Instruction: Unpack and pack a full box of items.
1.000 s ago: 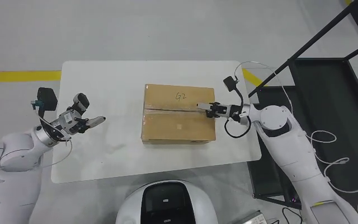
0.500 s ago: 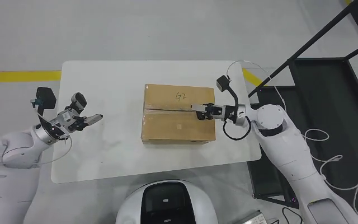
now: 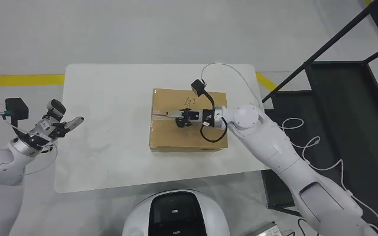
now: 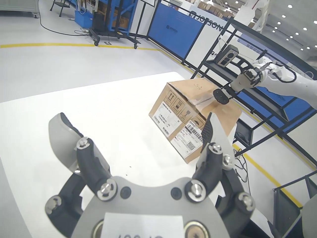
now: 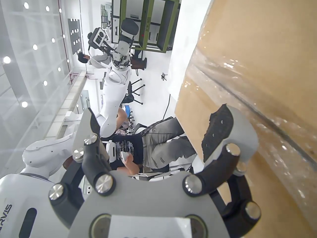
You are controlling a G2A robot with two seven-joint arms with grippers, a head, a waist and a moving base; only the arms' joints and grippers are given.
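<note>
Table [image 3: 112, 88] | box [image 3: 189, 137] long axis left-right | right pincer [image 3: 179, 121] wide above | left pincer [image 3: 66, 114] wide

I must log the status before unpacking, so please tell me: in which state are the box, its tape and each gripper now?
Box: closed, flaps down, upright on the table.
Tape: in place over the top seam.
Left gripper: fingers open, holding nothing, apart from the box.
Right gripper: fingers open, holding nothing, at the box's top seam.
</note>
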